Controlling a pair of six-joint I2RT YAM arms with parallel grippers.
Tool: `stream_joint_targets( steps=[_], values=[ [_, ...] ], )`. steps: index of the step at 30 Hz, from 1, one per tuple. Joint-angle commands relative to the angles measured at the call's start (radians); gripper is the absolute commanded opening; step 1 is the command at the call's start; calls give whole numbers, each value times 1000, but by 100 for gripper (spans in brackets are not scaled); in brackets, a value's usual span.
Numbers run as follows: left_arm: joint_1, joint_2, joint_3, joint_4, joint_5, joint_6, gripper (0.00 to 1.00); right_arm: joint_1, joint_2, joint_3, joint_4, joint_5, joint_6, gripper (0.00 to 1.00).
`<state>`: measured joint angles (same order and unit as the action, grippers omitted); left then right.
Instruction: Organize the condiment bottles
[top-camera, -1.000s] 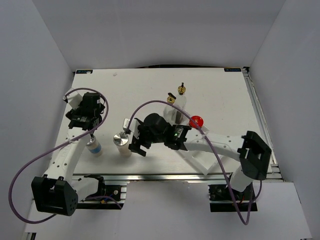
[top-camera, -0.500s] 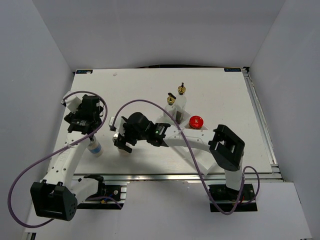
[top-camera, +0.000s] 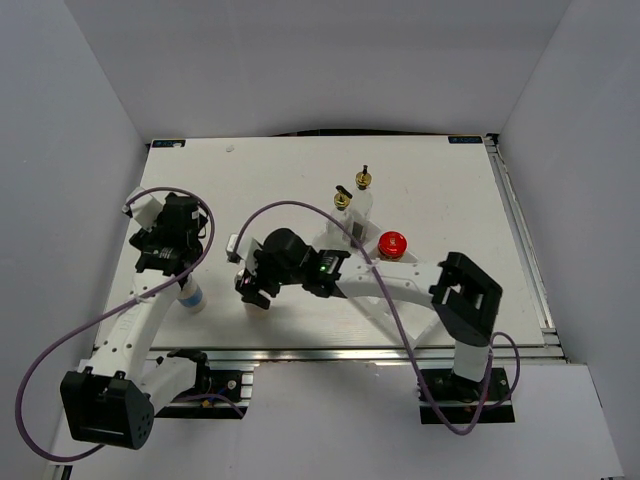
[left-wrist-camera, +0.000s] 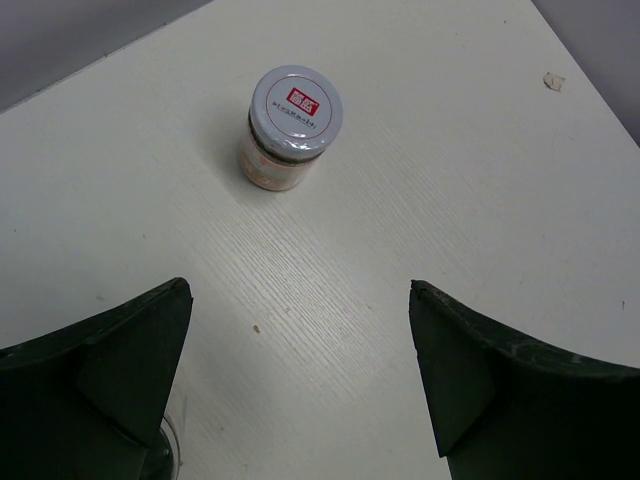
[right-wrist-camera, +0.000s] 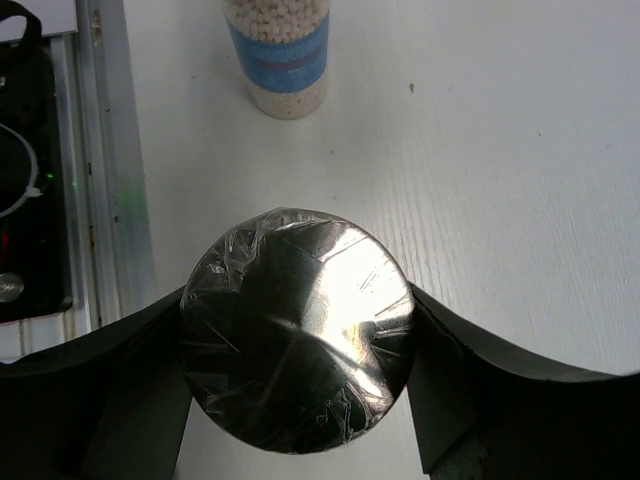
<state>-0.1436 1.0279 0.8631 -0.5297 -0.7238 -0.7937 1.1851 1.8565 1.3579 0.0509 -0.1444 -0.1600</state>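
Right arm, step in hand: taking hold of the white silver-capped shaker (right-wrist-camera: 298, 340). The right gripper (top-camera: 255, 290) hangs directly over it, wrist tilted well away from straight down. In the right wrist view the foil-wrapped cap fills the space between the jaws, one finger at its 9 o'clock edge and one at its 3 o'clock edge. No gap shows at the cap rim, but the cap hides the body below, so I cannot tell whether the jaws are clamped on it or only bracketing it. The shaker stands upright on the worktop (top-camera: 430, 180), long axis vertical and at a steep angle to the gripper's approach, but the grip line crosses its round body squarely. My judgement: no re-aiming needed, only a firm close and a straight lift. The blue-labelled bottle (right-wrist-camera: 277, 50) stands upright at 12 o'clock from the shaker in the wrist view, near but apart. In the top view it is toward 9 o'clock, so a carry toward 3 o'clock would stay clear of it. The left gripper (left-wrist-camera: 298, 290) has its jaws wide apart and empty. The small pale-lidded jar (left-wrist-camera: 293, 125) stands upright at their 12 o'clock, well short of the fingers. For the shaker, the right arm is the nearer.
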Motion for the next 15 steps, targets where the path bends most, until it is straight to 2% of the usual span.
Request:
stream_joint_targets(
  steps=[1, 3, 5, 7, 10, 15],
  values=[
    [4, -34, -15, 49, 46, 14, 98, 4, -196, -60, 69, 24, 80, 18],
    [4, -45, -19, 63, 75, 21, 98, 1, -314, -118, 15, 96, 134, 17],
    [4, -51, -25, 71, 84, 27, 98, -4, -435, -154, -104, 241, 161, 17],
    [4, -57, -41, 102, 115, 36, 98, -13, -514, -207, -225, 381, 256, 18],
    [4, -57, -52, 125, 141, 44, 98, -24, -684, -256, -351, 480, 348, 17],
    [4, -46, -52, 137, 164, 50, 98, -53, -836, -273, -656, 618, 517, 15]
  ],
)
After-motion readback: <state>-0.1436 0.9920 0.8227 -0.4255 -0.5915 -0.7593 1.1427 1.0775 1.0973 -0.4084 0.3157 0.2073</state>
